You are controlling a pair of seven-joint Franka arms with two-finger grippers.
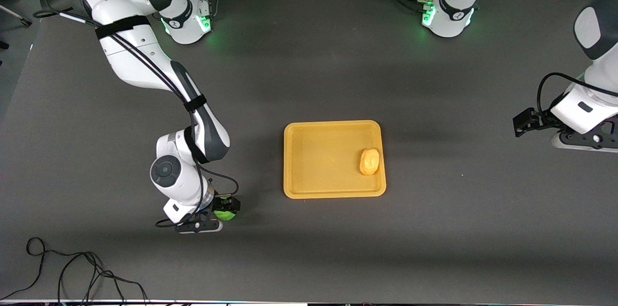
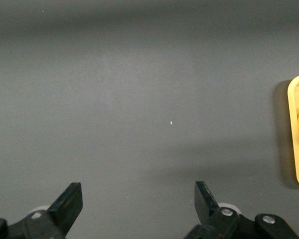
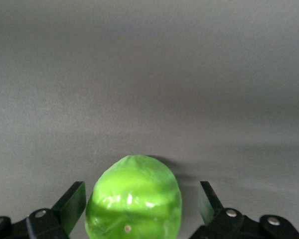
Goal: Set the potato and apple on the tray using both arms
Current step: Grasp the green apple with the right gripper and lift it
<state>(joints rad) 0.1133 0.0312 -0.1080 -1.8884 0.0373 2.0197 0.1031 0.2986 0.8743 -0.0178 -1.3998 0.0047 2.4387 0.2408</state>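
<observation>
While the right gripper (image 1: pixel 218 214) sits low in the lower left of the front view, its fingers are spread on either side of the apple (image 1: pixel 225 214) and not yet pressed against it; the right wrist view shows a gap between each finger and the green skin. The apple (image 3: pixel 133 196) rests on the table (image 1: pixel 434 229), well apart from the tray (image 1: pixel 299 190), toward the right arm's end.

The main risk, as I judge it, is the round fruit rolling: if one finger touches before the other, or the grip lands off centre, the apple could be nudged along the mat or squirt out as the jaws close. A grip too high on the curve could also let it slip during the lift.

The potato (image 1: pixel 369 161) already lies inside the tray, close to the rim on the left arm's side, so the half of the tray toward the right arm is bare and gives ample room to set the apple down. The low rim must be cleared on the way in.

At the right edge of the front view the left gripper (image 1: pixel 524 122) waits, released and holding nothing, over bare table; open mat lies between apple and tray.
</observation>
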